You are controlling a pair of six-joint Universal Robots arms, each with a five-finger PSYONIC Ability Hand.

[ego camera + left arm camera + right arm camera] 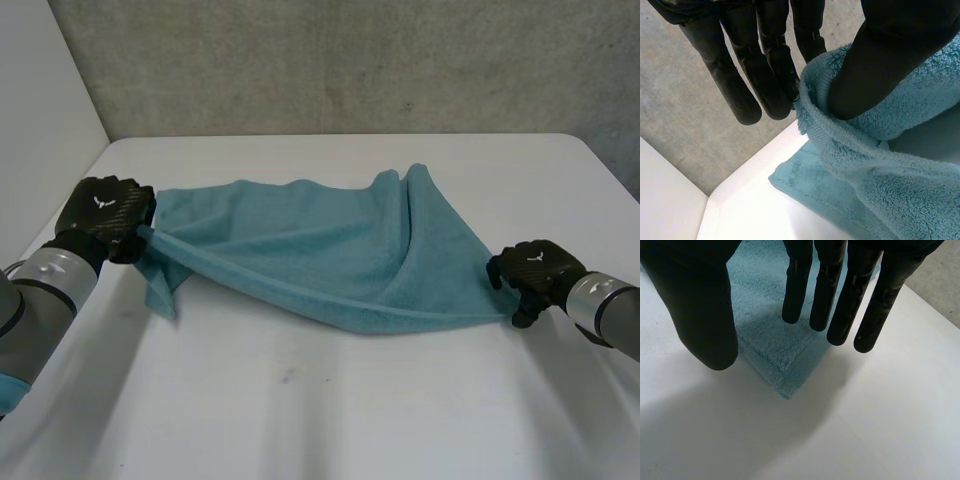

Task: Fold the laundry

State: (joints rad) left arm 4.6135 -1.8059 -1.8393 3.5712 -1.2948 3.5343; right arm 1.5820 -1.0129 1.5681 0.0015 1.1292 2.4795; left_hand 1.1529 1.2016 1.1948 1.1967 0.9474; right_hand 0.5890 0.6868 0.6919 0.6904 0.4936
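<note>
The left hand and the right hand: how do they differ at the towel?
The left hand pinches the teal towel between thumb and fingers; the right hand holds nothing, its fingers straight. At the left hand the towel is lifted and bunched; under the right hand its corner lies flat on the table. Both are black, at opposite ends of the towel.

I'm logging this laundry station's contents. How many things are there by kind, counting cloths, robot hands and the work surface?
Teal towel: 1
Black robot hands: 2, the left hand and the right hand
White table: 1
Total: 4
</note>
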